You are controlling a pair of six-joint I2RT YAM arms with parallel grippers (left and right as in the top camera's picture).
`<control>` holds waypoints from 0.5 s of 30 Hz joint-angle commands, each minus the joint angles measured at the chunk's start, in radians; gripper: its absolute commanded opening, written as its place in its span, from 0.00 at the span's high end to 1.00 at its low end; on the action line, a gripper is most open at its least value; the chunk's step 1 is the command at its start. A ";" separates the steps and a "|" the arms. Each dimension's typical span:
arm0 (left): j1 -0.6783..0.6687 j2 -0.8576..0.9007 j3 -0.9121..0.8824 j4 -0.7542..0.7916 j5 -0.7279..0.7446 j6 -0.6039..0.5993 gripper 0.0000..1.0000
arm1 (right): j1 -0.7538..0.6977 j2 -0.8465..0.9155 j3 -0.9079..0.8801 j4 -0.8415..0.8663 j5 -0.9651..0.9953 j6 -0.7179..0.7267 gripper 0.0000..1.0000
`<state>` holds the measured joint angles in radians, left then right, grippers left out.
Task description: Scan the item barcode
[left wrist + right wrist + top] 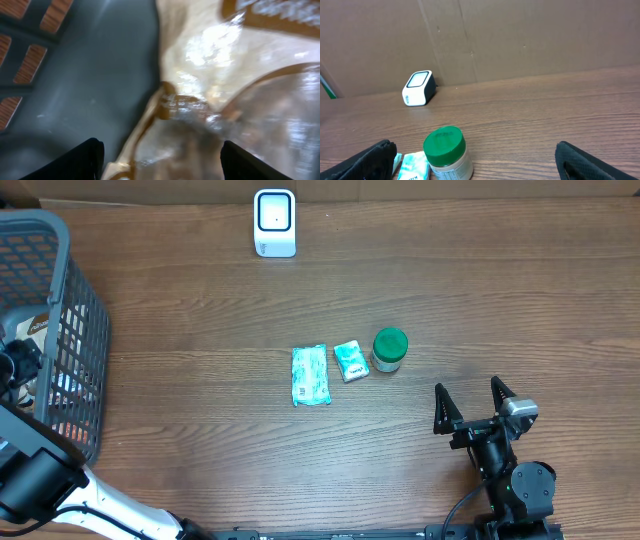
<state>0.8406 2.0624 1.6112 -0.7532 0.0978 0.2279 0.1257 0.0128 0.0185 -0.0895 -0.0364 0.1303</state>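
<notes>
Left wrist cam: left gripper [161, 150] gaping wide over crinkly packet [240, 90] in basket [90, 65], slick film could squirt out.

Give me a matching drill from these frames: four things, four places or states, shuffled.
Things:
1. scanner
2. basket
3. green-lidded jar
4. right pincer

Places or states:
a. near right, jaws open, holding nothing
b. far edge of the table
c. left edge
d. centre, just right of the small teal packet

Pairs: 1-b, 2-c, 3-d, 4-a
</notes>
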 commanded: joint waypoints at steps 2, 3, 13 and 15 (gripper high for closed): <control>0.032 -0.020 -0.053 0.077 0.036 0.066 0.24 | -0.003 -0.010 -0.010 0.007 0.005 -0.001 0.00; 0.039 -0.016 -0.059 0.094 0.053 0.074 0.25 | -0.003 -0.010 -0.010 0.007 0.005 -0.001 0.00; 0.043 0.110 -0.062 0.103 0.224 0.090 0.32 | -0.003 -0.010 -0.010 0.007 0.005 -0.001 0.00; 0.043 0.125 -0.062 0.103 0.264 0.090 0.40 | -0.003 -0.010 -0.010 0.007 0.005 -0.001 0.00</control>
<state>0.8856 2.1174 1.5604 -0.6376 0.2829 0.2939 0.1261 0.0128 0.0185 -0.0898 -0.0364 0.1303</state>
